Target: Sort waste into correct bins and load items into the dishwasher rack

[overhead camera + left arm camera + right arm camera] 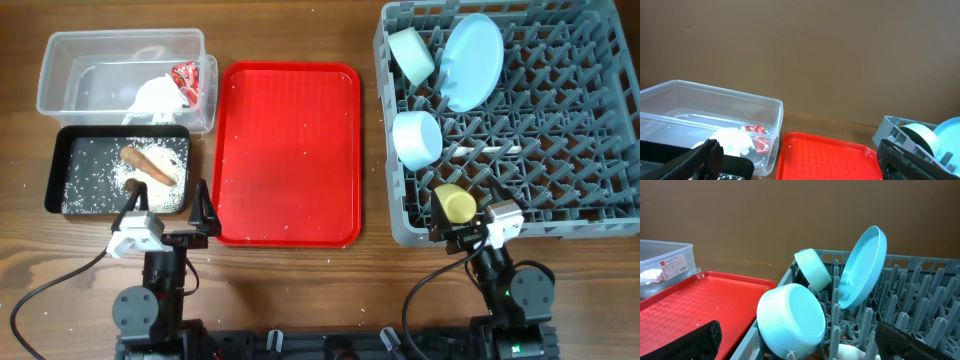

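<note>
Overhead, wooden table (300, 290), crumb-flecked red tray (290, 100); brown wall (840, 50) behind in the wrist views — left hand (167, 200), right hand (797, 332) both spread wide, empty.

overhead top-down; wrist views low, sharing tray (826, 156)

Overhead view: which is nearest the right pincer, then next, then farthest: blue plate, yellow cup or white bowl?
From the right pincer:
1. yellow cup, right in front.
2. white bowl, farther back, leftward.
3. blue plate, far back.
</note>
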You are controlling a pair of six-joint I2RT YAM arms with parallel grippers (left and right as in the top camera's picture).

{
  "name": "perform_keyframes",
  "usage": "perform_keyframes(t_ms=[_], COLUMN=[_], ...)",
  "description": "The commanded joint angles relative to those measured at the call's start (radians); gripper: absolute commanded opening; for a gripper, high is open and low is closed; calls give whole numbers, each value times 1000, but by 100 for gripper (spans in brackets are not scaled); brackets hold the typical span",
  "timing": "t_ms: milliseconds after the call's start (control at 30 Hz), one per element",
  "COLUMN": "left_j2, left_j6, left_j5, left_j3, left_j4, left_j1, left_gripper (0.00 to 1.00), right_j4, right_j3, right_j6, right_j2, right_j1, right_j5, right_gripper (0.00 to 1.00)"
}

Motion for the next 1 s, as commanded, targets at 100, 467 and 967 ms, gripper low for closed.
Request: perform_keyframes(t_ms=[100,467,967], left_j2=[-12,-12,-12], left_j6=[19,-10,-10], left_j5=[-8,-8,-8], left_j3=[-85,-86,-85], left_j4=[72,-113,-113], left_j1=[-8,-12,-12], left_gripper=[100,100,100], right_j4=[3,3,3], right_j3=[-2,-2,-2], right_j6=[-13,-13,-13], right_j2=[-11,-11,-11], right_j1=[4,4,4], right_j5=[-21,-21,-21], right_gripper=[100,100,100])
